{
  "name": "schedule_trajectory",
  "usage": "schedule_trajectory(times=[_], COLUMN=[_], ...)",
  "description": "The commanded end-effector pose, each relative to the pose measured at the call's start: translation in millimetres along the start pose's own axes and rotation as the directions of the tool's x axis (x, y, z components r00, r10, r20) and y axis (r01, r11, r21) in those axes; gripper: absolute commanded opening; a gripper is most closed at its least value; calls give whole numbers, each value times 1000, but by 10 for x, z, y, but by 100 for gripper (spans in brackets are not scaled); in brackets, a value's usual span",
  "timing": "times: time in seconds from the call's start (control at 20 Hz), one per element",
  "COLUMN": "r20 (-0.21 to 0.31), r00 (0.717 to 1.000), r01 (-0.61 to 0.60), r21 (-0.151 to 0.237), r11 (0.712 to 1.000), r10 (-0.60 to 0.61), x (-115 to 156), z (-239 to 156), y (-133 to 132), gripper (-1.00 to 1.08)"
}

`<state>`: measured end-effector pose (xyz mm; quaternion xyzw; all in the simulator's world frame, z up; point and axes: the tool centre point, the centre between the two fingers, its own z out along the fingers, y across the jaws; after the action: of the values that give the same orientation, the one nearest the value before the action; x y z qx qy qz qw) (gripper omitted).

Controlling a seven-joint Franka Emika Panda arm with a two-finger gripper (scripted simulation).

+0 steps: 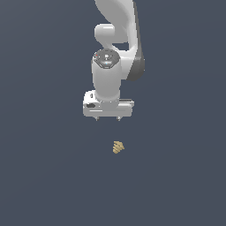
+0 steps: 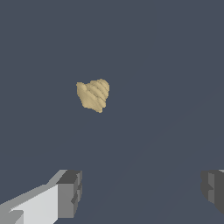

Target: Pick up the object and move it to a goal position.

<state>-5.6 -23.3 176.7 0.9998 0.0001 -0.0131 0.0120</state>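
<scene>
Reaching for the pick, nothing in my grasp yet.

My gripper [image 1: 107,119] hung spread wide and empty, fingertips [image 2: 70,192] pointing down, because I judged the approach needed room on either side of so small a piece. Beyond the fingertips, apart from them and a little toward the exterior view's right, the object [image 1: 118,147] lay on the dark floor: tan-yellow, lumpy, ridged, far smaller than me.

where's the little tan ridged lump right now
In the exterior view the tiny tan-yellow ridged lump lies alone on the dark floor, just below the white hand, untouched.
</scene>
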Motion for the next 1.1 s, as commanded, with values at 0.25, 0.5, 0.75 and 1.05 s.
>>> schedule_trajectory(times=[0.25,0.5,0.75,1.05], r20=[-12,-25,-23,-22], r00=[1000,1000,1000,997], r01=[-5,-13,3,74], r21=[-4,-7,-8,-11], r11=[1000,1000,1000,997], r10=[5,13,-4,-75], x=[55,106,115,176], z=[-27,-57,-39,31], y=[5,11,2,-36], gripper=[100,100,100,100])
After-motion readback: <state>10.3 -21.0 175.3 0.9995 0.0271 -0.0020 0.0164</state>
